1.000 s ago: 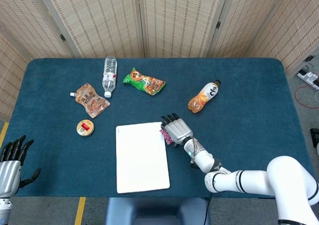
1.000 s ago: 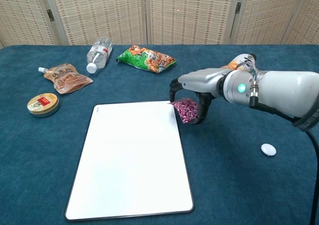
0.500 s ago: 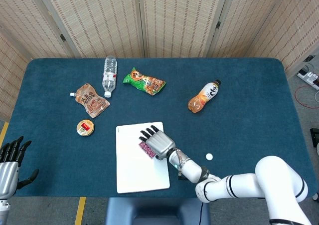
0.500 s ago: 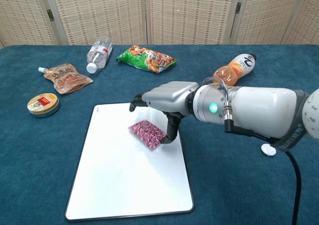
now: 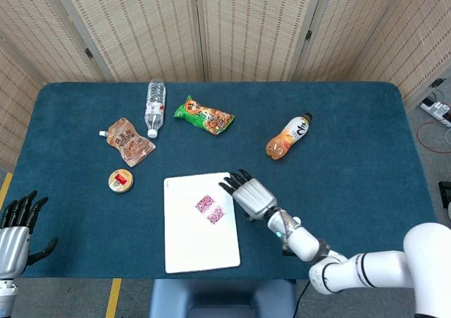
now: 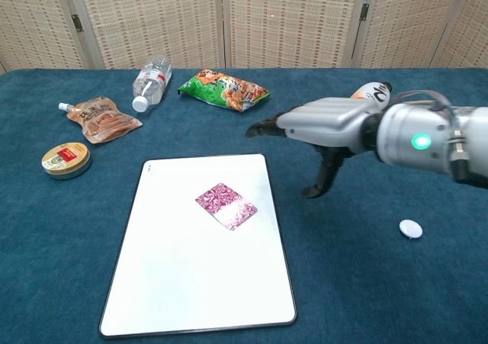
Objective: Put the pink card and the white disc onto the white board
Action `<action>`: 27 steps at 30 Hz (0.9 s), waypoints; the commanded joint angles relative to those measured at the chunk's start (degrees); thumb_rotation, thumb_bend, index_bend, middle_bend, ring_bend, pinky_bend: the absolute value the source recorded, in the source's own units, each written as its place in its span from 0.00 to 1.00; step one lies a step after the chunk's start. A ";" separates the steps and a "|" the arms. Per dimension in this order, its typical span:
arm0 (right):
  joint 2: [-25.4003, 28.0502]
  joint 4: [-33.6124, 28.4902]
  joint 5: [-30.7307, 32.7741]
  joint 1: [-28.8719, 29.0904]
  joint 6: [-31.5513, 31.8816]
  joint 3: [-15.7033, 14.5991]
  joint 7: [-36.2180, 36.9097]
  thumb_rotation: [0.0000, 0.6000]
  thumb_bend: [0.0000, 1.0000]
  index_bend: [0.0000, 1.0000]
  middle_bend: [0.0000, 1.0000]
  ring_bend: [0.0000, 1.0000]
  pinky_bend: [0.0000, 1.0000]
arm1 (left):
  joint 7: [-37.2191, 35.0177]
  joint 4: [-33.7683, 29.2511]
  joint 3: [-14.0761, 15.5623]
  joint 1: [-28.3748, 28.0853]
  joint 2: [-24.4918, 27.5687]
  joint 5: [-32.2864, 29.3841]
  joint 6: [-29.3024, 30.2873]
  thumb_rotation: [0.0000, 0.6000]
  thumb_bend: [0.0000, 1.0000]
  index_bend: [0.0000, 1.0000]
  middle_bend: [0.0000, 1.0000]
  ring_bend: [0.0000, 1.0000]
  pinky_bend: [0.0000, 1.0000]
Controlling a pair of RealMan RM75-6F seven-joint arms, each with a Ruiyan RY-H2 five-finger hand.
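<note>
With the pink patterned card (image 6: 226, 205) lying flat on the white rectangular board (image 6: 175, 283), only the small white disc (image 6: 410, 228) remains.
It sits on the blue cloth, right of the board and nearer than the right hand (image 6: 320, 126), which hovers empty, fingers spread. The left hand (image 5: 15, 228), also empty and spread, waits far left.

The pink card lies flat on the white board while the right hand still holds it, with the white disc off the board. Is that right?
Not quite: the right hand is open and clear of the pink card, as the chest view shows. The card does lie on the white board, and the white disc is off it.
</note>
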 commanded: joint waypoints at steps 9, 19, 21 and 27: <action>8.55 -0.70 -14.96 -13.63 7.47 -9.77 10.99 1.00 0.28 0.22 0.15 0.03 0.00 | 1.54 -1.63 -0.40 -1.07 0.03 0.74 -0.56 1.00 0.32 0.13 0.03 0.06 0.00; 6.68 5.95 -17.48 -17.77 5.72 -9.54 14.24 1.00 0.28 0.33 0.18 0.05 0.00 | 2.73 -3.10 -0.18 -1.14 0.34 1.41 -0.17 1.00 0.32 0.13 0.03 0.06 0.00; 6.20 7.01 -17.67 -18.17 5.08 -9.14 14.48 1.00 0.29 0.34 0.18 0.06 0.00 | 2.67 -3.09 -0.14 -0.95 0.43 1.16 -0.03 1.00 0.32 0.13 0.03 0.06 0.00; 5.07 9.17 -18.54 -19.05 3.61 -8.14 15.16 1.00 0.28 0.36 0.18 0.05 0.00 | 2.29 -2.82 0.09 -0.61 0.47 0.99 0.16 1.00 0.32 0.13 0.03 0.06 0.00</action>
